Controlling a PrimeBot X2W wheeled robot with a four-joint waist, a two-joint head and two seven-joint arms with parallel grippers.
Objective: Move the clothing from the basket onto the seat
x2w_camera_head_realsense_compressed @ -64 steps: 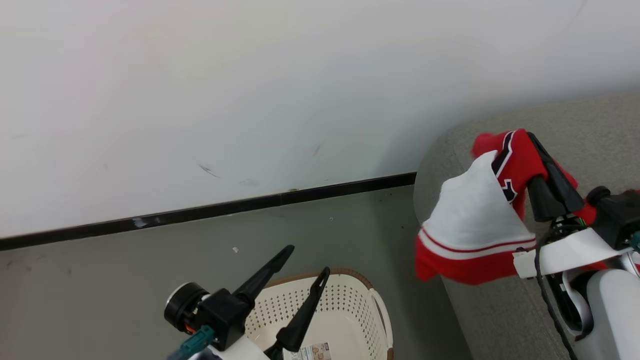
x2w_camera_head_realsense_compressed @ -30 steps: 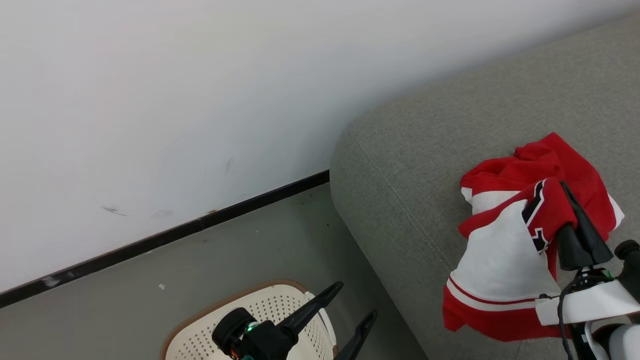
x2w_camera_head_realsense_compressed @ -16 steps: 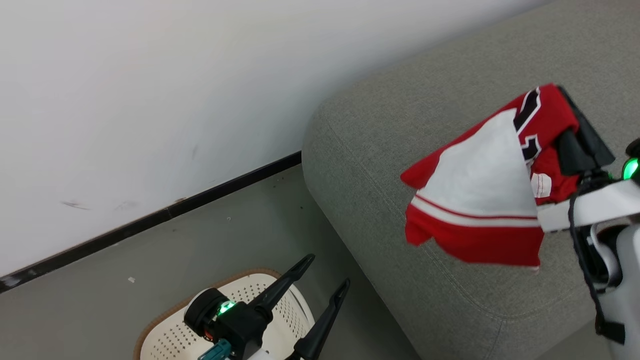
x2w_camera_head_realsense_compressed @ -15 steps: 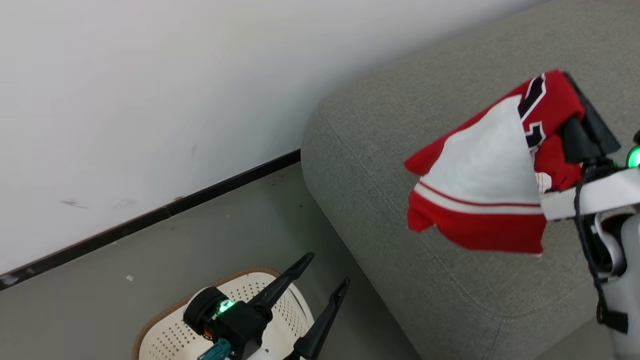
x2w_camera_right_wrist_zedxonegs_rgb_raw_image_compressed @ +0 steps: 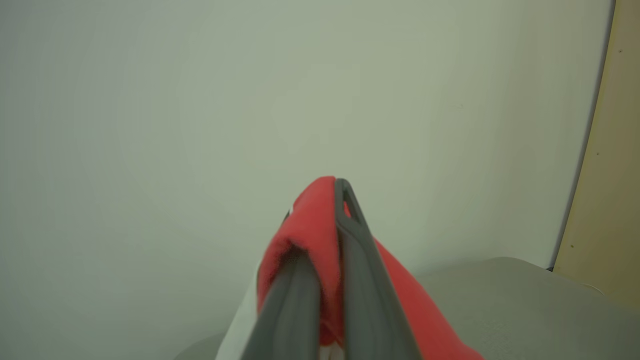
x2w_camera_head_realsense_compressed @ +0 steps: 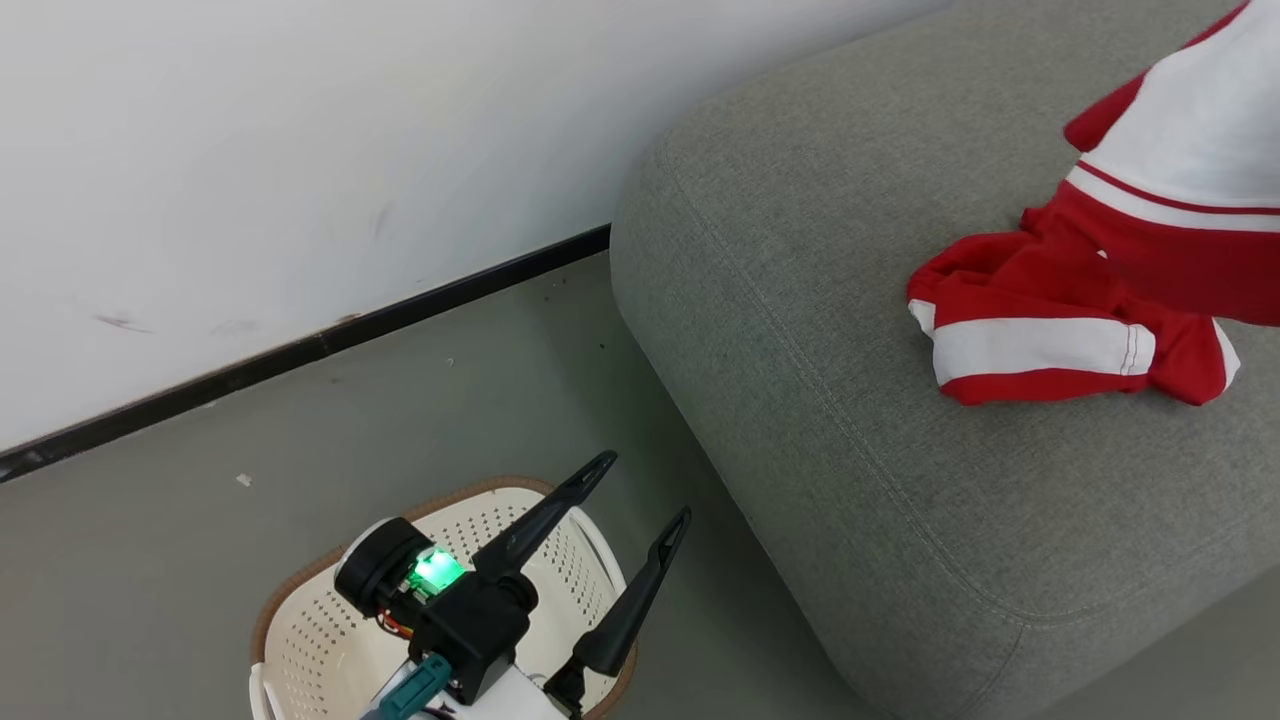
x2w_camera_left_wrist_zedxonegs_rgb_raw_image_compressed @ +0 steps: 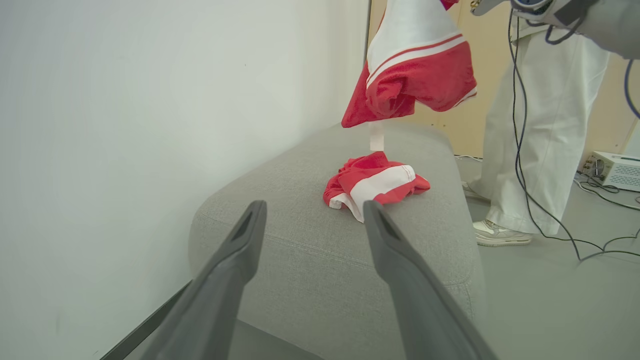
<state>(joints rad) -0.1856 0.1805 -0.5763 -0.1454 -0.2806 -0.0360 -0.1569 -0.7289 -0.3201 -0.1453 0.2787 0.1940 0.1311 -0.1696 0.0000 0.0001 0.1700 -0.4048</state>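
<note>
Plain white wall point(x2w_camera_head_realsense_compressed: 250, 150), black skirting strip point(x2w_camera_head_realsense_compressed: 300, 350), grey floor point(x2w_camera_head_realsense_compressed: 150, 520). The grey upholstered seat point(x2w_camera_head_realsense_compressed: 850, 400) takes the right half of the head view, its rounded corner toward the wall.

Basket point(x2w_camera_head_realsense_compressed: 305, 640) on the floor at bottom centre-left, near the seat's corner but apart from it. The left arm crosses over its middle, so most of its inside is hidden.

Left gripper point(x2w_camera_head_realsense_compressed: 644, 488) hangs above the basket's far rim, fingers spread wide, nothing between them.

Right gripper point(x2w_camera_right_wrist_zedxonegs_rgb_raw_image_compressed: 327, 210) is clamped on red cloth; the fabric wraps over one finger and covers its tip. The red-and-white garment point(x2w_camera_left_wrist_zedxonegs_rgb_raw_image_compressed: 415, 70) hangs from it above the seat, clear of the cushion. Possibly a jersey; the folds make it hard to say.

Second red garment point(x2w_camera_head_realsense_compressed: 1040, 330), white-banded, lies crumpled on the seat top at upper right; the hanging piece overlaps its far edge in the head view.

Left wrist view, right side: a person point(x2w_camera_left_wrist_zedxonegs_rgb_raw_image_compressed: 540, 125) in white trousers stands just behind the seat, with trailing cables point(x2w_camera_left_wrist_zedxonegs_rgb_raw_image_compressed: 520, 150) and a white box point(x2w_camera_left_wrist_zedxonegs_rgb_raw_image_compressed: 617, 170) on the floor.
</note>
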